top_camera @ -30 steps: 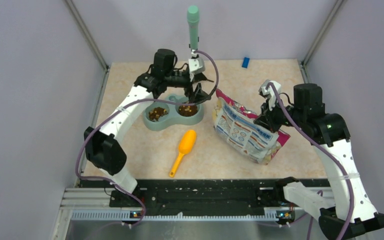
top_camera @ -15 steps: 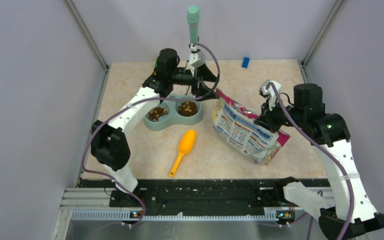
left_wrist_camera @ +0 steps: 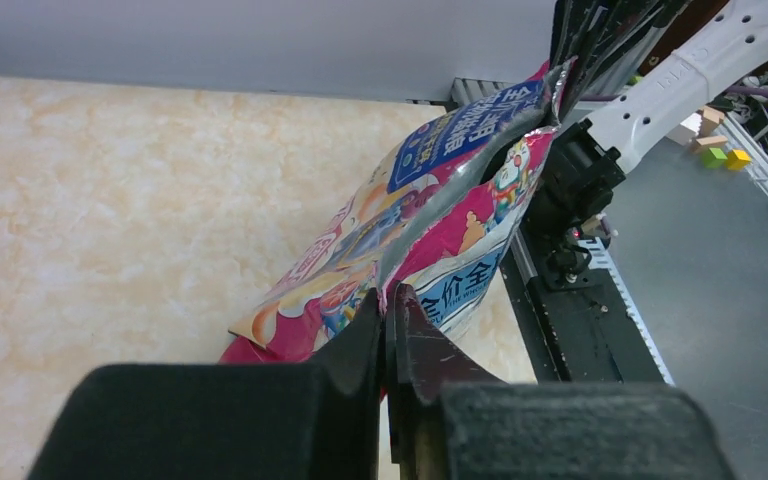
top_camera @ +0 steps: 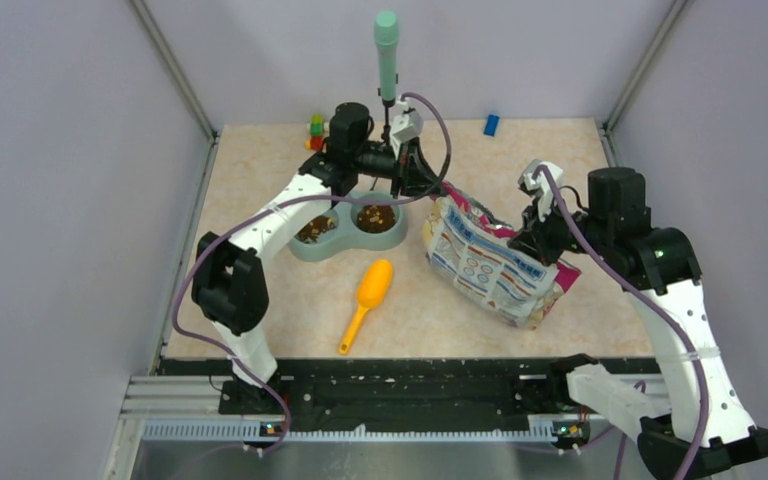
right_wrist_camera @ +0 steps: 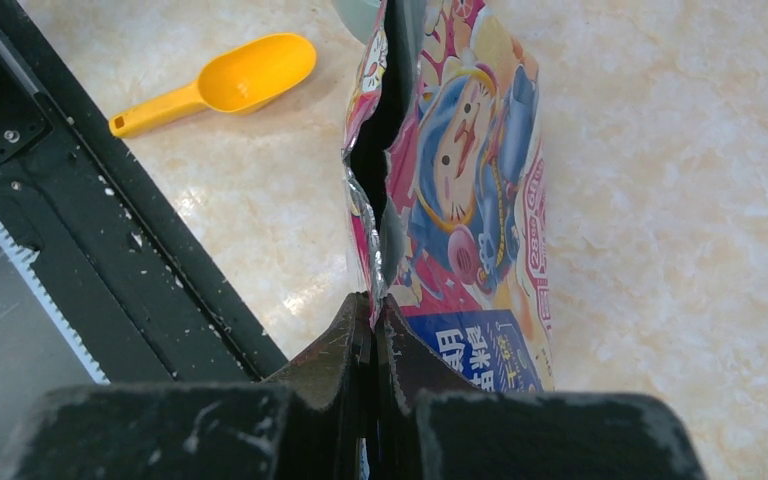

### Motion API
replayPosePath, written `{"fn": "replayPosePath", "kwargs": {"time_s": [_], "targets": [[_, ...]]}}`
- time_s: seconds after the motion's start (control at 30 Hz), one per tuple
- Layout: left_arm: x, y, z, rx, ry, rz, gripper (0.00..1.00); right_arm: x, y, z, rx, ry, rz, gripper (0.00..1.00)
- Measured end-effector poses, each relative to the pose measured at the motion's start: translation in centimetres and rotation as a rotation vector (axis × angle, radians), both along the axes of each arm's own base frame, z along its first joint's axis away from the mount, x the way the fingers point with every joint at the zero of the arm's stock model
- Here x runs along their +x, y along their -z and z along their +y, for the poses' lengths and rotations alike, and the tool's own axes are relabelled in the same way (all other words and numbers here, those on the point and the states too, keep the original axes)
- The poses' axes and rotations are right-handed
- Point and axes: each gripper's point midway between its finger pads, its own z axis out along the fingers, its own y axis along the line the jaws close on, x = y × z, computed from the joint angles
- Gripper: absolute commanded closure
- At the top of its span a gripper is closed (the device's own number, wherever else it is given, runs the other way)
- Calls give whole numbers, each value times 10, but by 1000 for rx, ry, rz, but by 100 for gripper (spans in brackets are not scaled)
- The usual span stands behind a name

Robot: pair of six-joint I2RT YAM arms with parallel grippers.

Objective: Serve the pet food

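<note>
So rn my left claw (left_wrist_camera: 388, 312) is pinched on the far-left corner of the cat food bag (top_camera: 495, 268), and my right claw (right_wrist_camera: 372, 312) is clamped on its far-right edge. All the kibble (top_camera: 376, 217) sits in the green bowl (top_camera: 298, 248), just left of the bag. Yellow scoop (top_camera: 368, 292) lies nearer, btw.

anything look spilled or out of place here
No spill shows: the pet food sits inside the bowl. The odd thing is the cat food bag, slumped at a tilt, open top gaping, each end pinched by the left gripper and right gripper. The scoop lies loose on the table.
</note>
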Motion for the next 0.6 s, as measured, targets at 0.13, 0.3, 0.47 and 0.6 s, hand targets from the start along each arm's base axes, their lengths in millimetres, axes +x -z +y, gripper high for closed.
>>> {"fn": "replayPosePath", "kwargs": {"time_s": [0.13,0.3,0.47,0.6], "targets": [[0,0,0,0,-2,-1,100,0,-1,-2,-4,10,-8,82],[10,0,-5,5,-64,-17,100,3,-12,-9,-1,70,-50,46],[15,0,-8,8,-103,-22,100,-7,-46,-26,7,160,-164,44],[17,0,-7,6,-115,-24,100,-16,-62,-38,4,220,-207,50]]}}
